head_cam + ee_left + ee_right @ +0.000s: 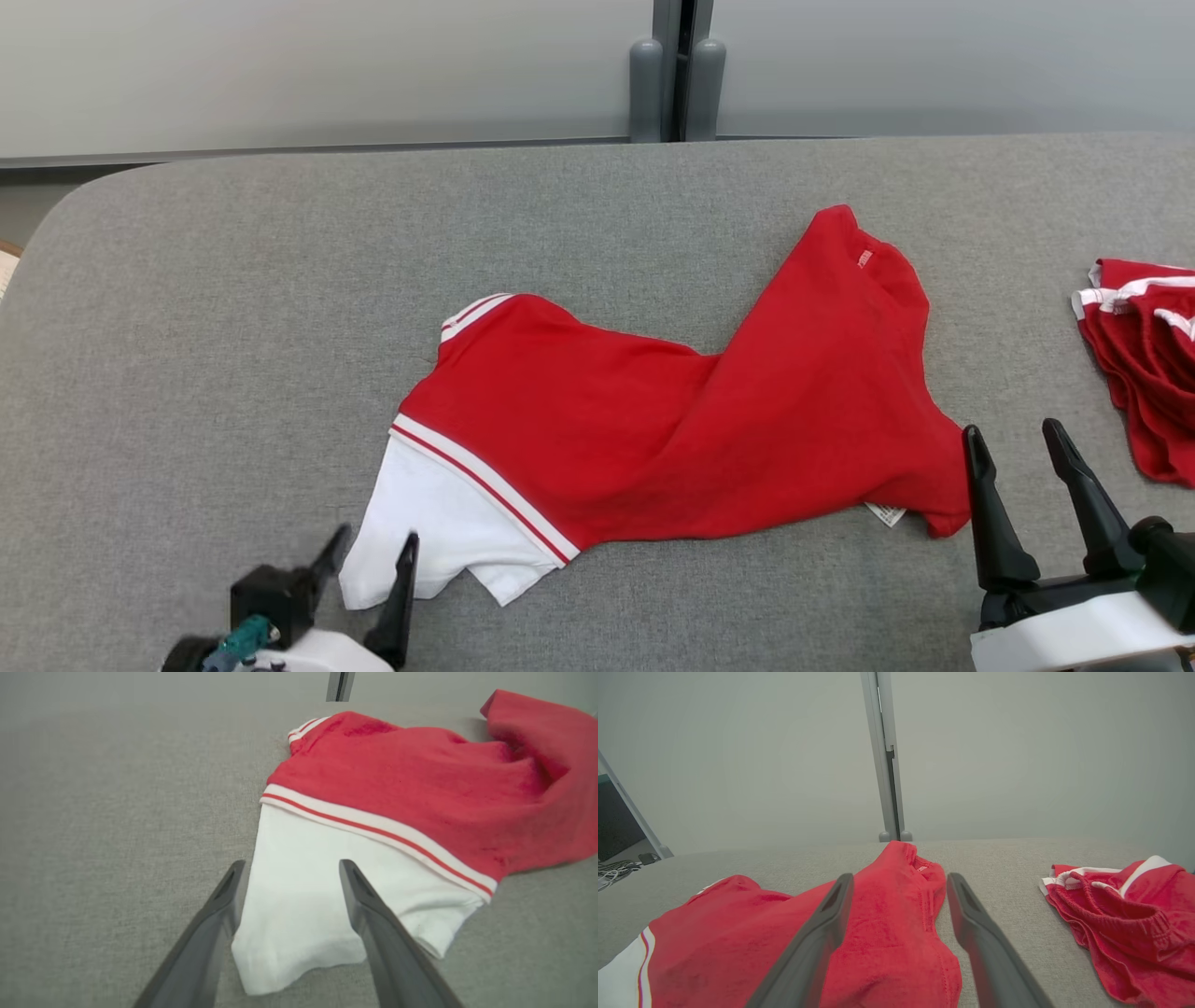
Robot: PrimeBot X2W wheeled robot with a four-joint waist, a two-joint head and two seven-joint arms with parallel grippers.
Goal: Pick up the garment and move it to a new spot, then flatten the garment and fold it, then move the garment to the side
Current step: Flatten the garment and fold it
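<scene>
Spread wide on the left gripper, pinching nothing, tips either side of the white end of the garment. Spread just as wide on the right gripper, empty, just beside the garment's red corner with its small tag. Lying rumpled and twisted mid-desk, red with a white striped band. Farther right, well apart: second red-and-white garment.

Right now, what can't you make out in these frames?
Head view: second red garment cut off by the right edge.
Head view: care label on the red-and-white garment too small to read.
Head view: layers under its twisted middle, hidden by its own cloth.
Left wrist view: left hand open at the white part; whether it touches cloth is unclear.
</scene>
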